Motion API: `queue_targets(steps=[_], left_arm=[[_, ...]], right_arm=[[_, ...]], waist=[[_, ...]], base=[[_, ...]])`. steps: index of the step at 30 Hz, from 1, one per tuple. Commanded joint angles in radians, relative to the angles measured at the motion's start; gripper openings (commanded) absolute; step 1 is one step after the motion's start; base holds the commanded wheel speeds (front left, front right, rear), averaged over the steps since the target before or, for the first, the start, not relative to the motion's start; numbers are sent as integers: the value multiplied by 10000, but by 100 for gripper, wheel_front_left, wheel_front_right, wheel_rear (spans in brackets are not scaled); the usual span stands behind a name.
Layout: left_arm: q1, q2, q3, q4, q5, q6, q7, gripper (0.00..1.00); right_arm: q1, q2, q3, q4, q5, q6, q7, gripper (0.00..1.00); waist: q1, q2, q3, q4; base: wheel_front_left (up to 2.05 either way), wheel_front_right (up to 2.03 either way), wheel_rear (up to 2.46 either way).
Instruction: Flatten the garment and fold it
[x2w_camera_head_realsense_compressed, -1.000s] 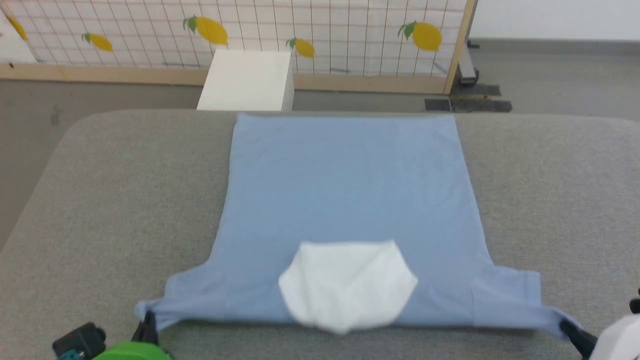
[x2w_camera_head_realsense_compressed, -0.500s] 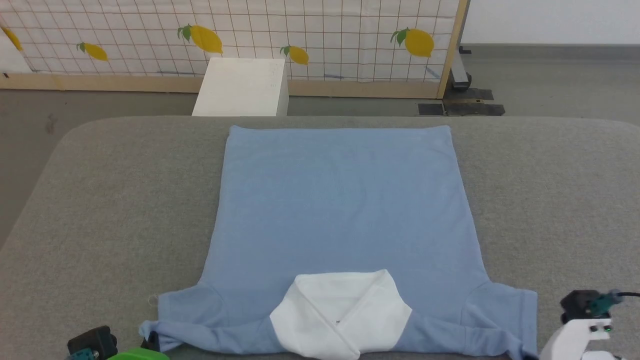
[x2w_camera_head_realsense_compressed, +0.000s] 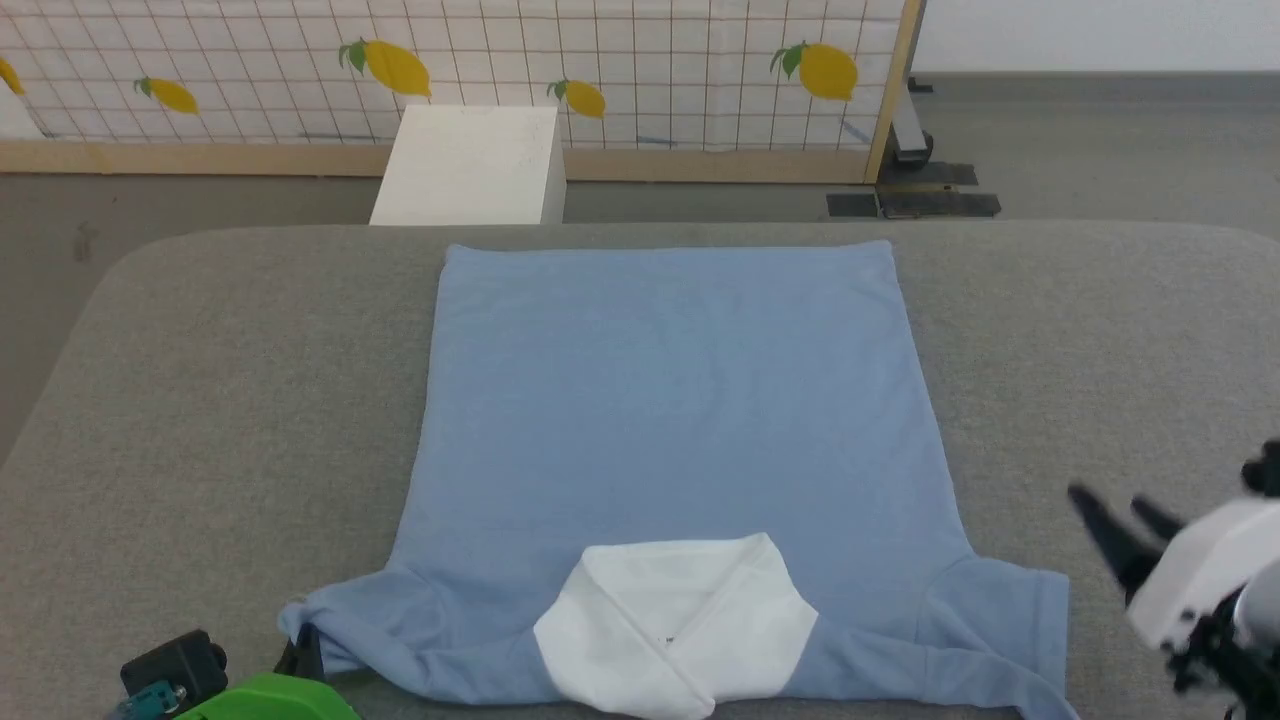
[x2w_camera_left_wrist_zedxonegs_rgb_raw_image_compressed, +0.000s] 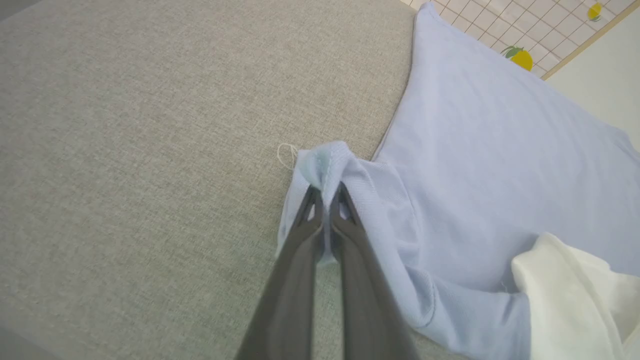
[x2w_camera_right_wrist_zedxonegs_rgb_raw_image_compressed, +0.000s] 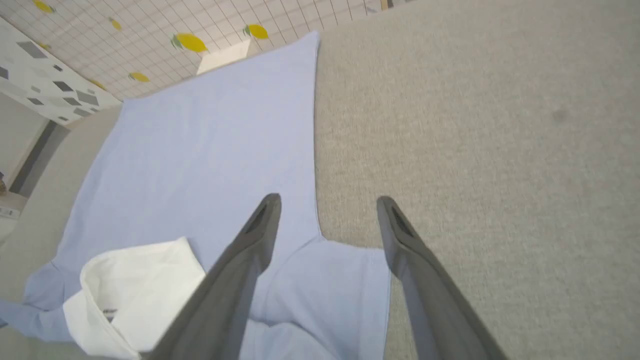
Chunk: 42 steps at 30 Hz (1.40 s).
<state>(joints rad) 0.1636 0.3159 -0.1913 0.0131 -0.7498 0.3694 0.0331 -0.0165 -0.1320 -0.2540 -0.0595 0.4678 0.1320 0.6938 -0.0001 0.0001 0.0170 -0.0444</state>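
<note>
Pinching the garment (x2w_camera_head_realsense_compressed: 670, 400), left gripper (x2w_camera_left_wrist_zedxonegs_rgb_raw_image_compressed: 327, 192) is clamped; right gripper (x2w_camera_right_wrist_zedxonegs_rgb_raw_image_compressed: 328, 199) gapes wide, empty.

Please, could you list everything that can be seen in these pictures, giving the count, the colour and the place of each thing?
garment: one, light blue with a white collar, spread on the middle of the padded surface, collar toward the robot.
padded surface: one, grey, under the garment.
box: one, white, on the floor beyond the surface's far edge.
screen: one, white grid with yellow lemons and a wooden frame, behind the box.
floor: grey, beyond the surface.
left gripper: one, dark fingers, shut on the sleeve end on the robot's left.
right gripper: one, dark fingers, open and empty, near the sleeve on the robot's right.
</note>
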Motion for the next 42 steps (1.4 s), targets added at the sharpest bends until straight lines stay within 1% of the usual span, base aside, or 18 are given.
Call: queue_targets(steps=[1, 4, 7, 10, 13, 18, 22, 26, 32, 38, 42], left_arm=[[-104, -10, 29, -165, -85, -18, -69, 0], [-277, 43, 55, -399, -72, 11, -23, 0], [-550, 54, -41, -655, -16, 50, 106, 0], [-833, 165, -225, -895, 192, 162, 327, 0], [-1087, 141, -320, -1231, 256, 303, 510, 0], [-1337, 111, -622, -1876, 287, 327, 868, 0], [-1479, 104, -828, -2380, 416, 445, 1062, 0], [-1552, 49, -1021, -2845, 549, 557, 1150, 0], [-1636, -129, -1197, -3363, 525, 553, 1142, 0], [-1690, -227, -1325, -3388, 522, 526, 1114, 0], [-1744, -293, -1367, -3335, 486, 478, 1065, 0]], right_arm=[[-627, 103, -133, -52, -20, -13, -329, 100], [-1868, 259, -399, 270, -319, -13, -846, 100], [-3289, 258, -500, 1055, -772, -13, -1270, 100], [-4648, 94, -593, 1943, -1293, -13, -1387, 100], [-6013, -254, -530, 2870, -1967, -13, -1328, 100], [-7808, -754, -390, 4099, -2753, -13, -764, 100], [-8966, -1120, -330, 5015, -3319, -13, 313, 100], [-9653, -1487, -122, 5470, -3860, -13, 1233, 100], [-10192, -2016, 535, 5569, -4241, -13, 2201, 100], [-10099, -2463, 836, 5644, -4526, -13, 2758, 100], [-9853, -2433, 707, 5702, -4366, -13, 3075, 100]], waist=[[1, -1, 260, 7], [1, -1, 792, 40], [1, -1, 1489, 171], [1, -1, 2273, 385], [1, -1, 3057, 678], [1, -1, 4205, 1274], [1, -1, 4906, 1842], [1, -1, 5327, 2372], [1, -1, 5827, 2971], [1, -1, 6003, 3183], [1, -1, 6029, 3145]], base=[[0, 0, 0], [0, 0, 0], [0, 0, 0], [0, 0, 0], [0, 0, 0], [0, 0, 0], [0, 0, 0], [0, 0, 0], [0, 0, 0], [0, 0, 0], [0, 0, 0]])
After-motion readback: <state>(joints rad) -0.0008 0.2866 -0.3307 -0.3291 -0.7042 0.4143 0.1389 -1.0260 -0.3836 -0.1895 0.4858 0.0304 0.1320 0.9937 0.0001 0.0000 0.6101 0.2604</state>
